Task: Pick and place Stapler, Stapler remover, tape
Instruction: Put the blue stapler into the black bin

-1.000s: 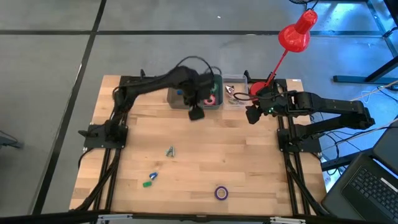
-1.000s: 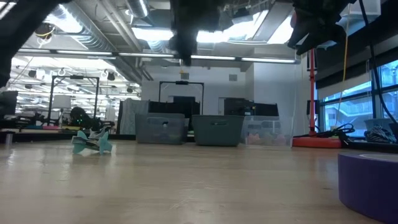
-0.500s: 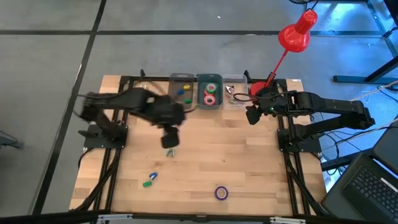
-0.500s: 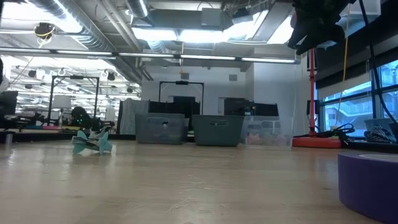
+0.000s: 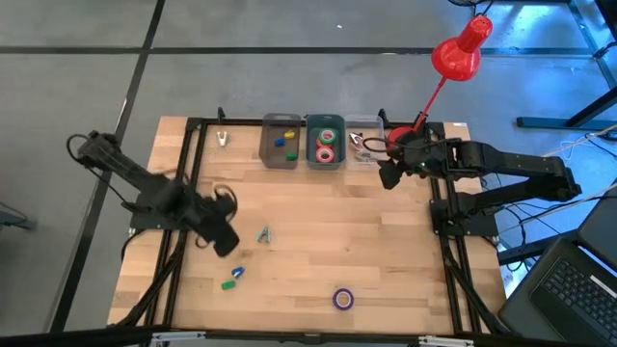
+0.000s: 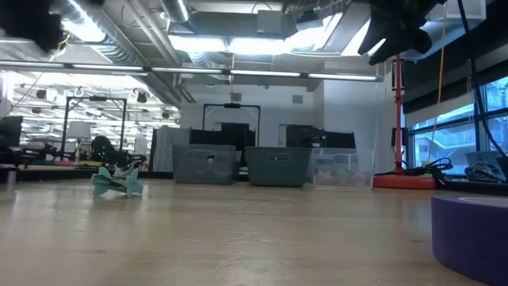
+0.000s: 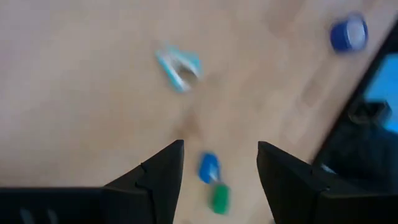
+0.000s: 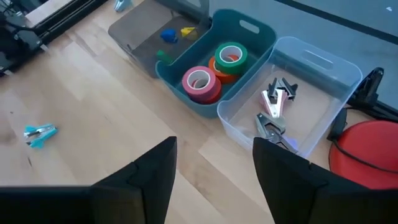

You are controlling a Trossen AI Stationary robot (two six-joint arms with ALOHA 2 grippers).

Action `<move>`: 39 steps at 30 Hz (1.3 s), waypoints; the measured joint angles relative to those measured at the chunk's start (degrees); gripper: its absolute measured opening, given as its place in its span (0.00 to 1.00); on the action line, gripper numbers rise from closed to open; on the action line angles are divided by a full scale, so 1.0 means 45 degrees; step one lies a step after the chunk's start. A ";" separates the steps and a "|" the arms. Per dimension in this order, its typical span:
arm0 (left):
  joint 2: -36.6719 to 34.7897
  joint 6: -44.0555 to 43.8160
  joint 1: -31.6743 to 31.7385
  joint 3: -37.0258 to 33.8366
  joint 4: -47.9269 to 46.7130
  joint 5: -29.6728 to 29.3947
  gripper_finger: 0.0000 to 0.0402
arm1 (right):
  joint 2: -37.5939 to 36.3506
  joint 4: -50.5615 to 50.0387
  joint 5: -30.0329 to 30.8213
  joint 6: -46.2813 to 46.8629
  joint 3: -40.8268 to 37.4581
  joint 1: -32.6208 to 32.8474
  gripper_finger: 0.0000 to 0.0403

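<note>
Now, three bins sit in a row at the upper centre of the high view; the grey bin [image 5: 280, 154] holds small blue, yellow and green pieces; the teal bin [image 5: 326, 153] holds rolls of tape [image 8: 200, 83], a pink one touching a green one stacked on orange; the clear bin [image 5: 362, 151] holds metal stapler removers [image 8: 275, 104]. A purple tape roll [image 5: 343, 299] lies alone at the lower centre of the table [image 5: 386, 260]; a teal stapler remover [image 5: 264, 234] lies left of centre, and a blue piece [image 5: 237, 273] and a green piece [image 5: 228, 284] lie just beside each other below it.

Half a second ago the left arm reached across the middle of the table above the teal remover; it has swung back toward the left edge, and the left gripper [image 5: 224, 243] now hangs left of that remover; its fingers [image 7: 155, 180] are spread apart with nothing between them. The objects on the table lie as before.

The right arm stretches in from the right edge; the right gripper [image 5: 388, 176] hovers just right of the clear bin, fingers [image 8: 146, 171] parted and empty; a red lamp [image 5: 455, 53] stands behind it.
</note>
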 joint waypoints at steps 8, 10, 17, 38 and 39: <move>0.0673 -0.2379 -0.1597 -0.2770 0.4495 0.1651 0.48 | -0.0001 0.0003 -0.0136 -0.0190 0.0000 -0.0472 0.53; 0.1046 -0.2479 -0.1835 -0.2865 0.4708 0.1541 0.48 | -0.0001 0.0004 -0.0219 -0.0315 0.0000 -0.0575 0.53; 0.2805 -0.1357 -0.2341 -0.2883 0.5152 0.1804 0.48 | -0.0001 0.0003 -0.0369 -0.0335 0.0000 -0.0696 0.53; 0.6358 -0.0237 -0.2359 -0.2823 0.6605 0.1214 0.47 | -0.0001 0.0193 -0.1029 -0.0330 0.0000 -0.0696 0.53; 0.6464 -0.0240 -0.2362 -0.2821 0.6636 0.1184 0.48 | -0.0001 0.0235 -0.1044 -0.0330 0.0000 -0.0696 0.53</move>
